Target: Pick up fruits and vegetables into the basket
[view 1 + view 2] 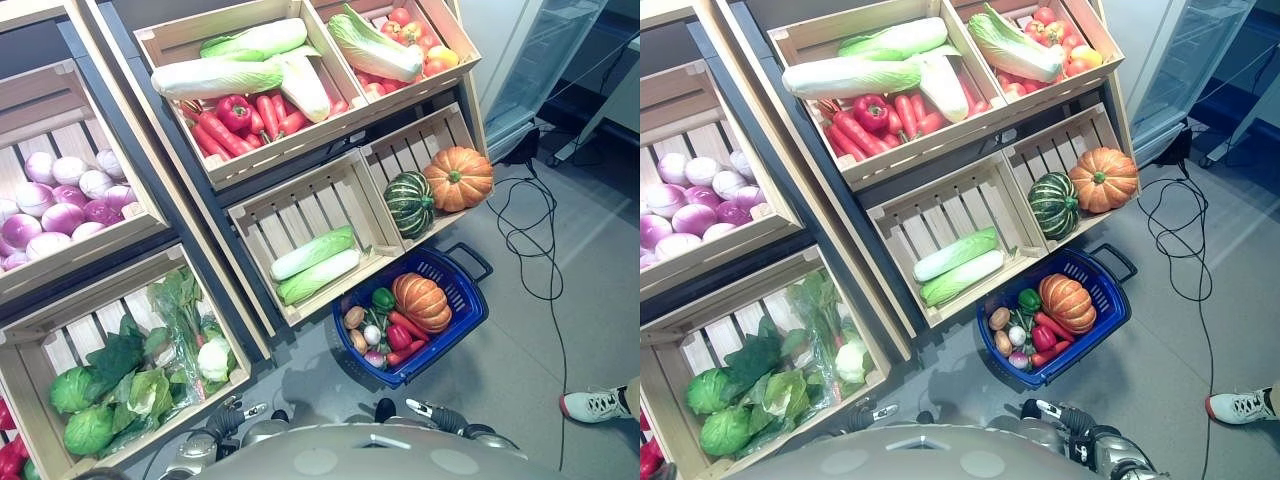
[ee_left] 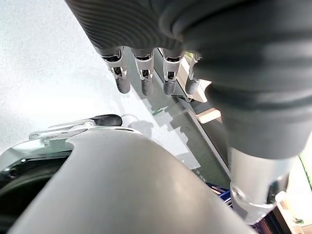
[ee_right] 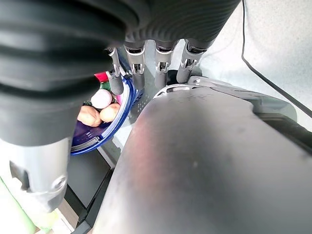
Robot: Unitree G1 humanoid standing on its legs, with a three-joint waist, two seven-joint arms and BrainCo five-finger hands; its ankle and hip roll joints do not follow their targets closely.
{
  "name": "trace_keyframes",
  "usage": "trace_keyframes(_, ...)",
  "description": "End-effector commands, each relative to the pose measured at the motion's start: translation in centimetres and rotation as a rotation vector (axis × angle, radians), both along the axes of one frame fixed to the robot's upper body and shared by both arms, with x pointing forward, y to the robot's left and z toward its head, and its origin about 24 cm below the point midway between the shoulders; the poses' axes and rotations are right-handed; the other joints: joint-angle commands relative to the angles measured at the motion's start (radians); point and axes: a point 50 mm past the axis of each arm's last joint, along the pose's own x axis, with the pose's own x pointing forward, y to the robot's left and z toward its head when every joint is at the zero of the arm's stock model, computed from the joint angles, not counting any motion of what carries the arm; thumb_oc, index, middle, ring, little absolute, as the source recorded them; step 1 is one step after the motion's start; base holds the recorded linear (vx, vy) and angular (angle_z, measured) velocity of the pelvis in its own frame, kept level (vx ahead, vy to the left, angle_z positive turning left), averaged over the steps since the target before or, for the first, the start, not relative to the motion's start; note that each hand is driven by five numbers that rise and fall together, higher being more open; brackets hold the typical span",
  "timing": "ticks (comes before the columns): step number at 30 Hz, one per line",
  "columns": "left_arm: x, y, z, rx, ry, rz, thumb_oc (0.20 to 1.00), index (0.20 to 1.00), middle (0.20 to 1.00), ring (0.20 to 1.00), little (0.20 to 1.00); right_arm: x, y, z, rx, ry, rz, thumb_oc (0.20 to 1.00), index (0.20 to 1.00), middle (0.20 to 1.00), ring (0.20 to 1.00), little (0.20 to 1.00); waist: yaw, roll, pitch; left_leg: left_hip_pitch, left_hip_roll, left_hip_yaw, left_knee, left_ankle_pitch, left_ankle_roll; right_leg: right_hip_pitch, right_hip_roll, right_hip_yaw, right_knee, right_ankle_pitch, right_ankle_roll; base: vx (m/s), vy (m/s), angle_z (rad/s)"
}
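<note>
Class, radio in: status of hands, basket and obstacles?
Left hand and right hand open, empty. Blue basket on floor, holding orange pumpkin and small vegetables. Nothing blocking it.

A blue basket [image 1: 1110, 300] sat on the floor below the wooden crates [image 1: 970, 215] — inside lay an orange pumpkin [image 1: 1068, 302], a green pepper [image 1: 1028, 298] and smaller vegetables.

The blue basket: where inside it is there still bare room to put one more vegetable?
The blue basket has bare floor at its far end, between the orange pumpkin and the handle side. The near end is crowded with small vegetables. Both hands hang open, holding nothing.
</note>
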Motion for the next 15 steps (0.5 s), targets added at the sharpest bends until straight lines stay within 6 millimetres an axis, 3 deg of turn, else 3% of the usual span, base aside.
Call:
trace_keyframes(1,2.71,-0.11,0.41,0.026,-0.044,-0.068,1.0,1.0,1.0,1.0,1.0,2.42,1.58,0.07,0.035,-0.047,0.034,1.0,1.0,1.0,1.0,1.0,-0.001,-0.016,0.058,-0.027,-0.018,0.005,0.006,-0.061,0.029,0.072,-0.039,-0.026,0.027,-0.097,0.06,0.0,0.0,0.0)
trace_keyframes(15,2.96,-0.5,0.38,0.013,-0.052,-0.078,1.0,1.0,1.0,1.0,1.0,2.09,1.58,0.01,0.043,-0.046,0.019,1.0,1.0,1.0,1.0,1.0,0.0,-0.019,0.055,-0.028,-0.02,-0.001,0.006,-0.063,0.03,0.075,-0.041,-0.035,0.029,-0.099,0.06,0.0,0.0,0.0)
